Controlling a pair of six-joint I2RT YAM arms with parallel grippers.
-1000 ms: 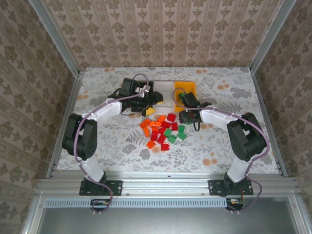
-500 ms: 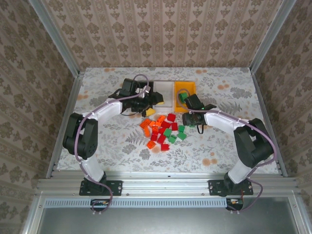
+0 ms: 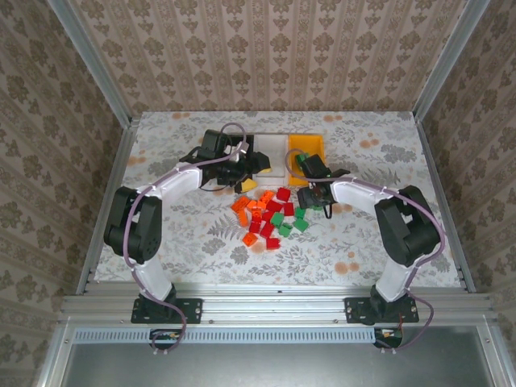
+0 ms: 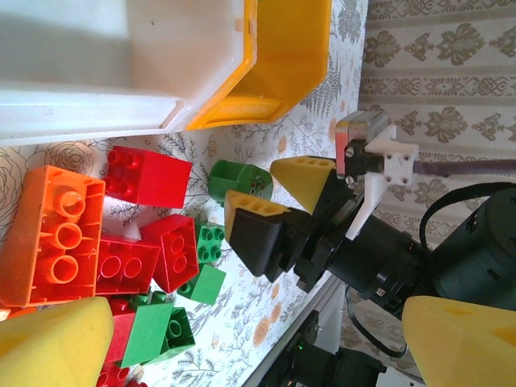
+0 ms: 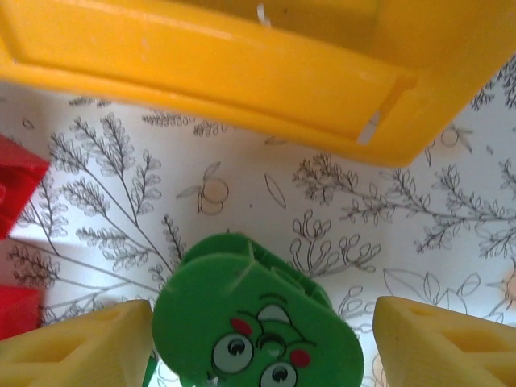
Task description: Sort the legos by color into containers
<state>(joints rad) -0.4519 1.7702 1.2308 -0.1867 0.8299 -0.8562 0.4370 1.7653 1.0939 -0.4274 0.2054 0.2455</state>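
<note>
The right gripper point(image 3: 304, 168) has come back from a small shift to the right half a second ago. It now sits at the yellow bin's near wall, on the side facing the pile of legos point(image 3: 266, 214), about where it was a second ago. Its fingers point(image 5: 76, 343) stand apart on either side of a green piece point(image 5: 258, 322) with a painted face. The right wrist view shows a clear gap between the piece and one finger, so nothing is clamped. The piece appears to rest on the tabletop point(image 3: 201, 242) just outside the yellow bin, near its corner, and not inside it.

The left gripper point(image 3: 253, 176) sits by the white bin point(image 4: 89, 113), which stands touching the yellow bin. It has barely shifted over the same second. Its fingers are apart too, with nothing between them.

Judged from this, the short shift to the right delivered nothing, and the right arm is probably lining up a fresh hold on the green piece. The red, orange and green bricks lie heaped together on the near side of the yellow bin, so most of the sorting is not yet done.
</note>
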